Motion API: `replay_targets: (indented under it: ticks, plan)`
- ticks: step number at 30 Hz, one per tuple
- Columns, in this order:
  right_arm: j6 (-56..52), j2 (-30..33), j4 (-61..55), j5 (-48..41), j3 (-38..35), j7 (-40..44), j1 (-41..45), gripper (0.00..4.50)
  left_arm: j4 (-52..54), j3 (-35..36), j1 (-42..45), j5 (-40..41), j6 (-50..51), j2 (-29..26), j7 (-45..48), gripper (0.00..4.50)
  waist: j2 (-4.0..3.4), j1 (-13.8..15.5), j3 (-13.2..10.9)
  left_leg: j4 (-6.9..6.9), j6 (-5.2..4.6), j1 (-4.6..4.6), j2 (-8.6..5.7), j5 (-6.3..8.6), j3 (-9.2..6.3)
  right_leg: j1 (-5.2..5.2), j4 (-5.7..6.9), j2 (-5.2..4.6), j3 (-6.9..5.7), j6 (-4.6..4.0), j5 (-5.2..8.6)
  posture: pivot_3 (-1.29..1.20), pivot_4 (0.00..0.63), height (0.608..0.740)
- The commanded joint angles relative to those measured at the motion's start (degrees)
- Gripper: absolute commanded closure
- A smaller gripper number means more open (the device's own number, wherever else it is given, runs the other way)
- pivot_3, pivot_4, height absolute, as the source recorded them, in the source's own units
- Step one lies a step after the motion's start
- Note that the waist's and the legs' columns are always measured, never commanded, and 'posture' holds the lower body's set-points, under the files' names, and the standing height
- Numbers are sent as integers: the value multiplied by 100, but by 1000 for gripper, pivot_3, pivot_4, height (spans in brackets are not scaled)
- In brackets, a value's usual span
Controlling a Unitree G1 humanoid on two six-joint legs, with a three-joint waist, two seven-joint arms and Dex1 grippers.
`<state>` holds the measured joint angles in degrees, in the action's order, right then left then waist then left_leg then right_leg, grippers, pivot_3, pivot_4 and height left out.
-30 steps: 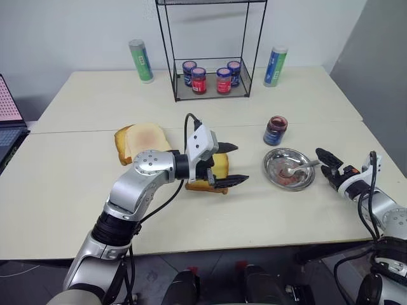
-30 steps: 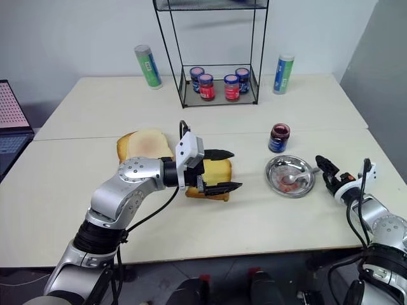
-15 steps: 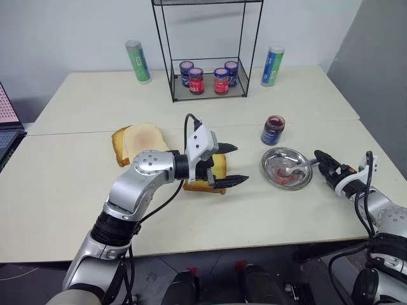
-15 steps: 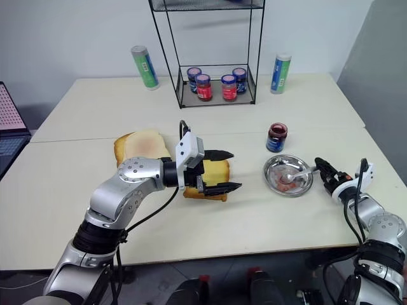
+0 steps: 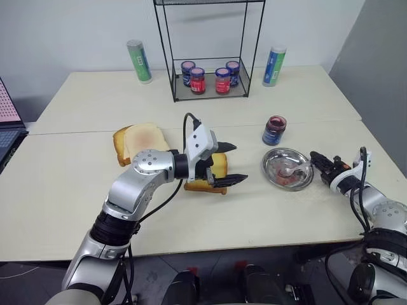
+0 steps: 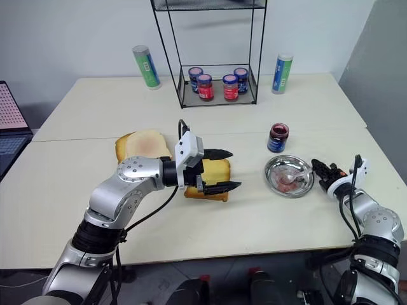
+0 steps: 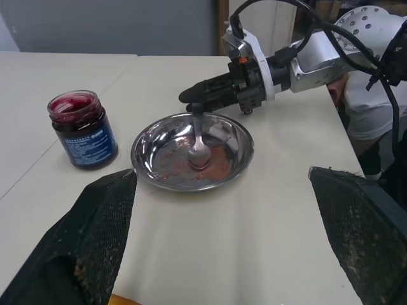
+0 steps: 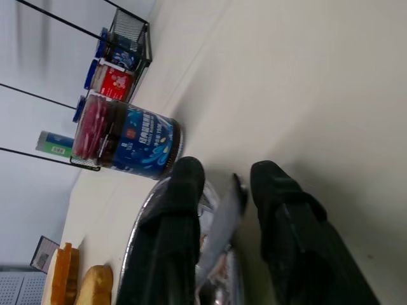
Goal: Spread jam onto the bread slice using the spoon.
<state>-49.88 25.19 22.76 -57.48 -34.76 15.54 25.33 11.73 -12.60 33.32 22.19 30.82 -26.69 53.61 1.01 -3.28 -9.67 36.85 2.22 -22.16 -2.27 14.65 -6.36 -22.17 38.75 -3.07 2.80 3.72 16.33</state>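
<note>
The golden bread slice [image 5: 218, 164] lies mid-table, and my left gripper [image 5: 240, 162] hovers just over its right edge, open and empty. To the right, a round steel dish [image 5: 270, 160] smeared with red jam holds the spoon [image 7: 198, 143], whose handle points towards my right gripper [image 5: 315, 157]. That gripper is level at the dish's right rim and is closing around the spoon's handle [image 8: 222, 210]. The open blue-labelled jam jar [image 5: 275, 129] stands just behind the dish.
Two paler bread slices [image 5: 137, 140] lie left of the golden one. A black wire rack [image 5: 210, 79] with several small jars stands at the back, between a green tube [image 5: 140, 60] and a blue-green tube [image 5: 275, 65]. A laptop [image 5: 5, 121] sits at the left edge.
My right gripper's fingers have narrowed from wide open and are closing around the spoon's handle at the dish rim. The left arm has not moved; the camera shifted a little.
</note>
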Motion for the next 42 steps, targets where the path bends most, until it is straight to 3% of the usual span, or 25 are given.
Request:
replay_targets:
  ticks: [1,6,11,17,23,29,42]
  plan:
    - [-17,14,18,72,21,104,68,4339,233,96,50,8,-80,-10,-42,0,0,1,0,0,0,0,0,0,-1,1,-1,0,-1,0,0,0,150,740]
    - [-33,50,31,98,0,162,73,4339,264,109,24,19,-66,-28,-78,0,1,3,0,1,0,0,0,0,-1,2,-1,0,-1,0,0,0,150,740]
    - [-420,44,-683,-342,-158,24,-11,4339,339,259,-33,150,95,-136,-79,0,-2,3,-1,-1,0,0,1,0,-1,0,0,0,0,0,0,0,150,740]
    - [-798,-103,-1808,-1236,-424,-726,72,4339,373,477,-84,336,297,-194,-149,0,-17,26,-11,1,0,-16,5,0,-8,-8,-1,-5,-4,0,0,0,150,740]
    - [-572,-156,-2328,-1653,-370,-1603,655,4339,94,545,39,250,218,140,-519,0,-19,46,-12,4,0,-23,3,0,-12,-10,-2,-8,-9,0,0,0,150,740]
    - [47,91,-1920,-659,226,-1619,1596,4339,-383,440,359,-51,-101,571,-867,0,-21,53,-14,5,0,-26,-5,0,-9,-14,-3,-8,-9,1,0,0,150,740]
    - [1510,441,-538,1718,1670,-369,2568,4339,-387,348,404,-248,-189,761,-986,0,-21,48,-14,3,1,-38,-4,-1,-12,-23,-10,-8,-13,0,0,0,150,740]
